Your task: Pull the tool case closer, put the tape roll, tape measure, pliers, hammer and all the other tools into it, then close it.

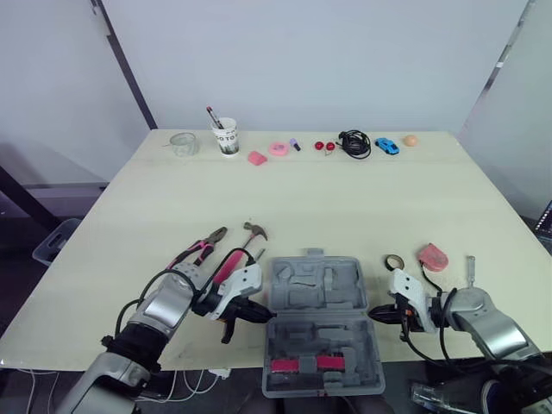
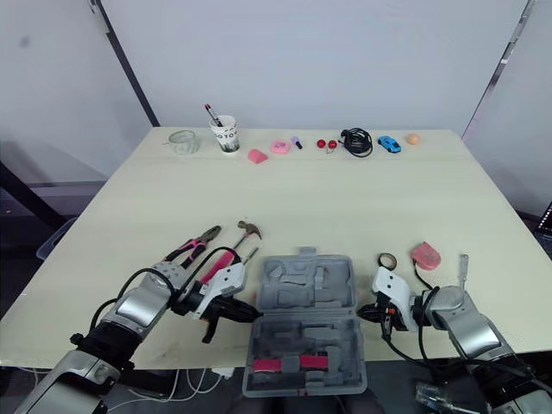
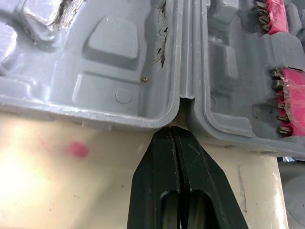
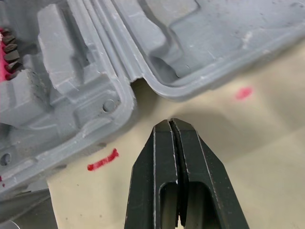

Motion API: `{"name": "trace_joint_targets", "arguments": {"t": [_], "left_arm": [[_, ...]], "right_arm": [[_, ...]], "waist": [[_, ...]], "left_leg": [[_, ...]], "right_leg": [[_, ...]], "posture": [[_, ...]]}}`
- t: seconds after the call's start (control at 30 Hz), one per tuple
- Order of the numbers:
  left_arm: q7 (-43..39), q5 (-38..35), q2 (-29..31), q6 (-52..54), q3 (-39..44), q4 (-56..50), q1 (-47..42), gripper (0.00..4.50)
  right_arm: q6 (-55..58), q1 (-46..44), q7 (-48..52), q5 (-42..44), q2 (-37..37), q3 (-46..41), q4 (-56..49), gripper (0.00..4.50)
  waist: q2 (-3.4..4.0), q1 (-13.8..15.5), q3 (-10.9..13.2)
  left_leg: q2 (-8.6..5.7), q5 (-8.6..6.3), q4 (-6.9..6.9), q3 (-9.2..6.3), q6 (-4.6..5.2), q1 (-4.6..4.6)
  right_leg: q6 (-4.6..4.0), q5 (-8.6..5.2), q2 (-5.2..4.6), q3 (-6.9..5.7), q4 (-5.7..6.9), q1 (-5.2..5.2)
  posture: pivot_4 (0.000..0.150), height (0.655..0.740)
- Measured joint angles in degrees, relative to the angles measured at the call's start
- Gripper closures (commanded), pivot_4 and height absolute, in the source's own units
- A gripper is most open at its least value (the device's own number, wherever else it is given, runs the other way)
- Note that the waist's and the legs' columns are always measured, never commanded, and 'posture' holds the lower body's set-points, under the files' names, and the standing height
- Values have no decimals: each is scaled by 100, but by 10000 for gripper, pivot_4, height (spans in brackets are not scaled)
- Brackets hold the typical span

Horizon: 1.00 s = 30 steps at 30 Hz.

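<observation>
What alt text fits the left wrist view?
The left gripper, its two black fingers pressed shut, points at the hinge seam of an open grey moulded-plastic tool case lying on a pale table. One half of the case holds pink strips of screwdriver bits.

Pliers (image 1: 200, 250) and hammer (image 1: 250, 235) crowd 10 o'clock of the tool case (image 1: 321, 323), tape roll (image 1: 394, 261), tape measure (image 1: 433, 255), perhaps a screwdriver (image 1: 471, 269) at 2 o'clock, table (image 1: 345, 198) bare at 12 o'clock

table (image 1: 345, 207): pale wood | walls (image 1: 328, 60): plain white | struts (image 1: 126, 67): dark, slanted | light: even
</observation>
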Motion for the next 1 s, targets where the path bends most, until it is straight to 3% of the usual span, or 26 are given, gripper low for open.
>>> {"name": "trace_joint_targets", "arguments": {"t": [0.2,0.4,0.7,0.87,0.93,1.0], "left_arm": [[142,-163,268,159,218,-171,230,44534],[318,-678,456,391,875,-678,806,44534],[1126,-1928,287,431,2742,-1888,2204,44534],[1645,-2257,155,438,3652,-2210,2903,44534],[1906,-2330,-7,313,4134,-2261,3355,45000],[2133,-2353,-116,207,4506,-2222,3693,39675]], "right_arm": [[-33,152,-70,51,-207,-232,-34,45000],[-521,614,-378,381,-178,-1048,-190,45000],[-1720,1687,-977,829,121,-2336,-592,45000],[-2073,2179,-1209,1081,326,-2914,-636,45000],[-2074,2628,-1308,1328,485,-3280,-779,39584],[-2033,3028,-1364,1573,563,-3640,-832,32295]], "waist": [[0,-15,0],[-1,7,4],[0,8,6],[-1,6,6],[-1,20,6],[-1,33,6]], "left_leg": [[3,0,-2,0,0,0],[5,0,-2,-4,0,-3],[16,-1,-5,-11,-1,2],[17,-1,-9,-7,-1,10],[23,-1,-15,-8,-1,9],[24,-1,-14,-6,-1,8]], "right_leg": [[0,0,0,1,0,-1],[-2,-1,-3,2,-2,-3],[-11,-7,-11,12,-5,-3],[-14,-9,-12,17,-5,-1],[-14,-11,-15,17,-9,-1],[-14,-11,-18,17,-11,-2]], "posture": [[1500,7400],[1500,7400],[1500,7400],[1500,7400],[1500,7400],[1500,7400]]}}
